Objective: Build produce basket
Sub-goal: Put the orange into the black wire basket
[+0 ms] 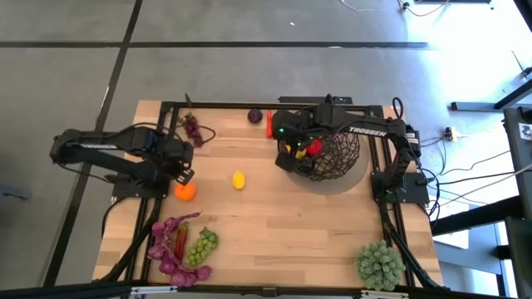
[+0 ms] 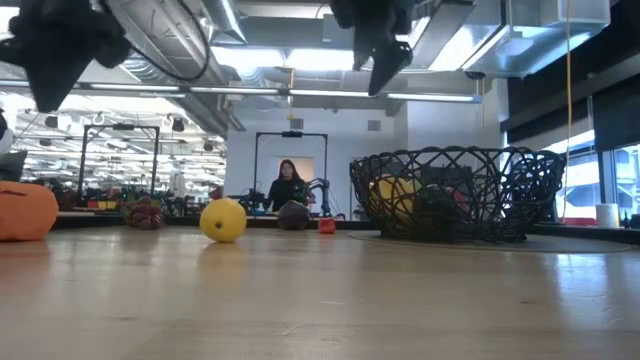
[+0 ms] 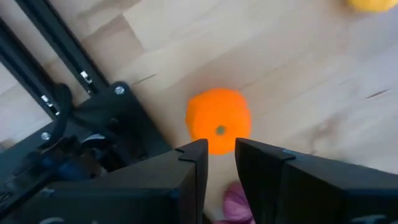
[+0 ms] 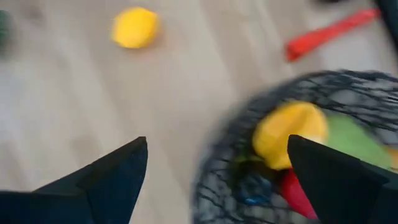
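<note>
Here the left gripper (image 3: pixel 221 158), jaws narrowly parted and empty, hovered above the orange (image 3: pixel 219 119); next, widen and descend. Right gripper (image 4: pixel 217 168) gaped empty over the basket (image 1: pixel 337 158).

A grey floor (image 1: pixel 249 50) is filling the upper part of the high view, with dark seams crossing it and bright light washing over its upper right corner. Cables (image 1: pixel 465 170) are trailing across it at the right. In the low view, ceiling lights (image 2: pixel 290 72) are glowing along the top centre, and windows (image 2: pixel 590 170) are letting in daylight at the right. A person (image 2: pixel 288 187) is sitting far back at centre, beside a dark frame (image 2: pixel 290 140).
</note>
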You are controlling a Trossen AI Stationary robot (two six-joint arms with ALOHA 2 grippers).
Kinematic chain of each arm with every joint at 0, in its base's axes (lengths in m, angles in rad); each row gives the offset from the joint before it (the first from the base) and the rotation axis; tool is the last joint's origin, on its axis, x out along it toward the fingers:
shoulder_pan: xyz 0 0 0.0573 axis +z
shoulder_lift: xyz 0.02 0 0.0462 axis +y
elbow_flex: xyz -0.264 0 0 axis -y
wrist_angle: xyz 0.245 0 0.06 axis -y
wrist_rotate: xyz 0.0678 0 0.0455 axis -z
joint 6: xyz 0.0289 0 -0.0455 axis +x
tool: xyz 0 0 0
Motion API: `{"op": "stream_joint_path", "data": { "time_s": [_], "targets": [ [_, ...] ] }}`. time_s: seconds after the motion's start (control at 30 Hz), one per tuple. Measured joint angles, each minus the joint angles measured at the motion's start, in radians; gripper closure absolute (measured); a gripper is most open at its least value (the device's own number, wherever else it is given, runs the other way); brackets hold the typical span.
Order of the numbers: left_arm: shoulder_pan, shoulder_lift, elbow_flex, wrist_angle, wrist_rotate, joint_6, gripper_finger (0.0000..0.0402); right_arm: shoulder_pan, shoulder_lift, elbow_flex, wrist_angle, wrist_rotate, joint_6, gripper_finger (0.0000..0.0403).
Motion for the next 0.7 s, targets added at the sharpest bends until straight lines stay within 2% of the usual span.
{"op": "stream_joint_path", "data": {
  "time_s": [0.23,0.47,0.7],
  "targets": [
    [-0.074,0.003,-0.119,0.074,0.0,0.042,0.033,0.005,0.0,0.0,0.12,-0.157,-0.043,0.0028],
    [-0.138,0.003,-0.196,0.268,0.004,0.043,0.0331,0.005,0.0,0.0,0.175,-0.167,-0.019,0.0028],
    [-0.176,0.003,-0.2,0.288,-0.003,0.053,0.0331,0.005,0.0,0.0,0.18,-0.167,-0.019,0.0028]
  ]
}}
